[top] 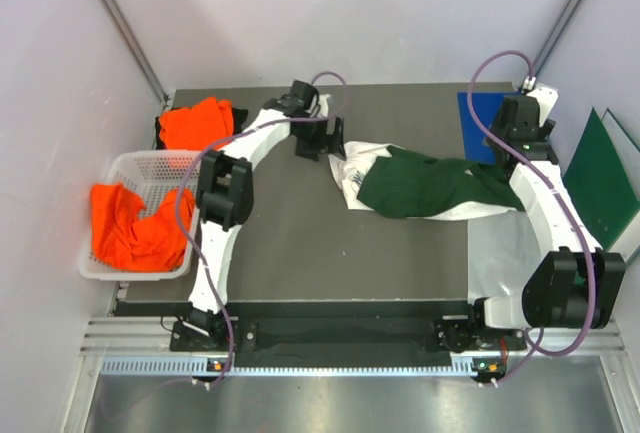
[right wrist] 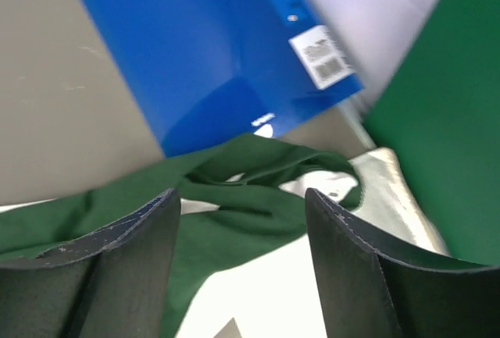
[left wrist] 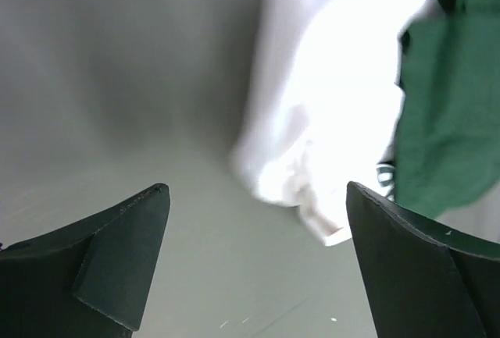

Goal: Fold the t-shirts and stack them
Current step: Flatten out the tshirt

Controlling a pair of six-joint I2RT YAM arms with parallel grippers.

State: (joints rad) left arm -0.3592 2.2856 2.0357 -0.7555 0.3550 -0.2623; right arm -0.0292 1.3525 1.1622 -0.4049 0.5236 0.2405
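Note:
A white t-shirt with dark green sleeves (top: pixel 420 183) lies crumpled across the middle and right of the table. My left gripper (top: pixel 330 138) hangs open just left of its white edge. In the left wrist view the white cloth (left wrist: pixel 328 104) lies beyond the spread fingers of that gripper (left wrist: pixel 256 190), which hold nothing. My right gripper (top: pixel 522 128) is over the shirt's far right end. Its jaws stand apart above a bunched green sleeve (right wrist: pixel 258 182), gripping nothing. One orange t-shirt (top: pixel 135 228) fills the basket and another (top: pixel 195 123) lies at the back left.
A white mesh basket (top: pixel 130 158) sits at the left edge. A blue folder (top: pixel 478 128) lies at the back right, close behind my right gripper. A green folder (top: pixel 600 178) leans at the far right. A pale sheet (top: pixel 510 253) covers the table's right front.

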